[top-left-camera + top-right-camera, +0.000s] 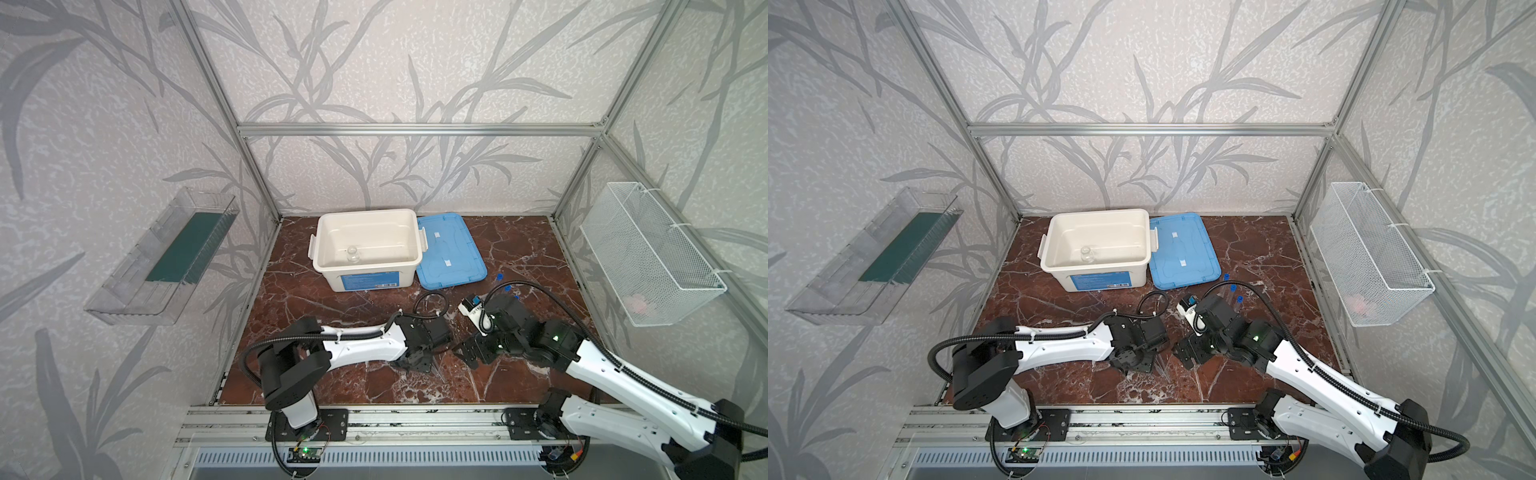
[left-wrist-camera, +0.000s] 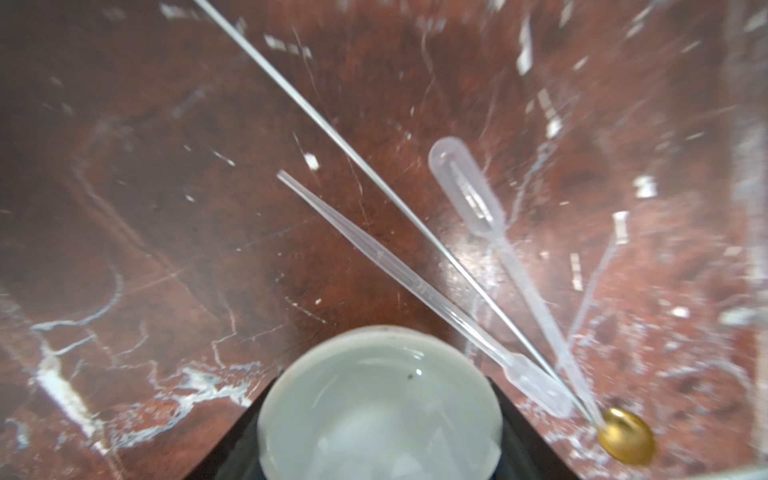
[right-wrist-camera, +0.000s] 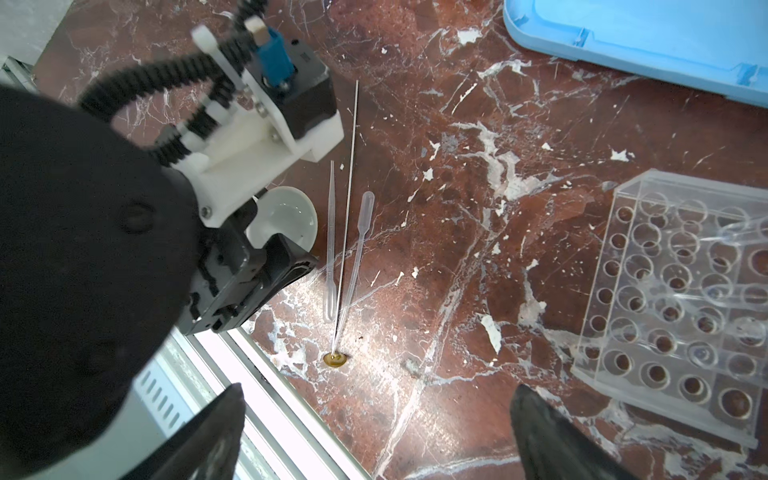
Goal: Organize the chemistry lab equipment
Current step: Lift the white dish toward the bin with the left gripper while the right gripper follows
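- Gripping the small white round dish between the fingers of the left gripper.
- Seeing two thin clear pipettes flat on the marble table just beside it.
- Holding the fingers of the right gripper wide apart, empty, near the clear gridded tube rack.

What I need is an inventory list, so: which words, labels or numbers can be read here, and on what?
No legible text anywhere.
Blue label on the white tub: print and a barcode, too small to read.
White strips on the blue lid: no writing visible.
Pipette markings: blurred.
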